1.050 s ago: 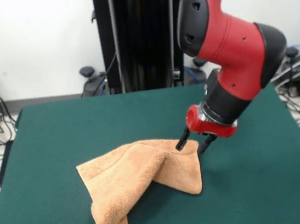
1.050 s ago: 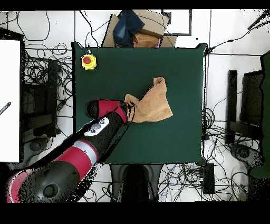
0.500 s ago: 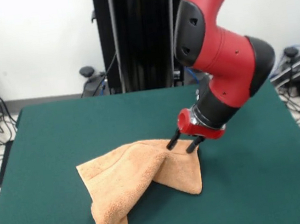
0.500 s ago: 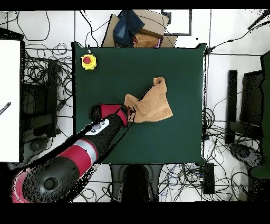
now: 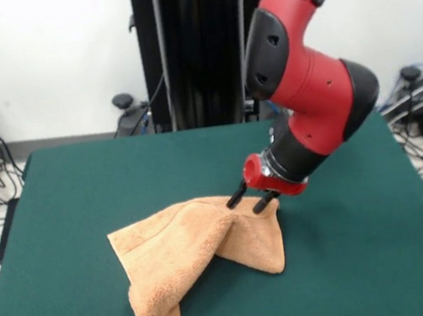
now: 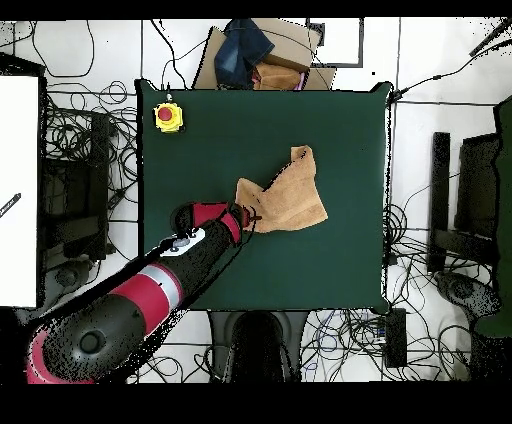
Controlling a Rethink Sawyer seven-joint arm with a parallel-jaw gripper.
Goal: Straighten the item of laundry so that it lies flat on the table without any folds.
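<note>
Hovering at towel (image 5: 201,257) top corner – hand (image 5: 248,202) unclenched, towel crumpled on table (image 5: 82,183).

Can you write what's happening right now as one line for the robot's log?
gripper: open, at towel's top edge | towel: crumpled, folded over, not flat | table: towel near middle | step: grasp not yet made

Front view: low camera at one table (image 5: 60,193) edge, facing across, close. Overhead view: high, straight down, whole table (image 6: 330,130) plus surrounding floor. Shared: green tabletop.
</note>
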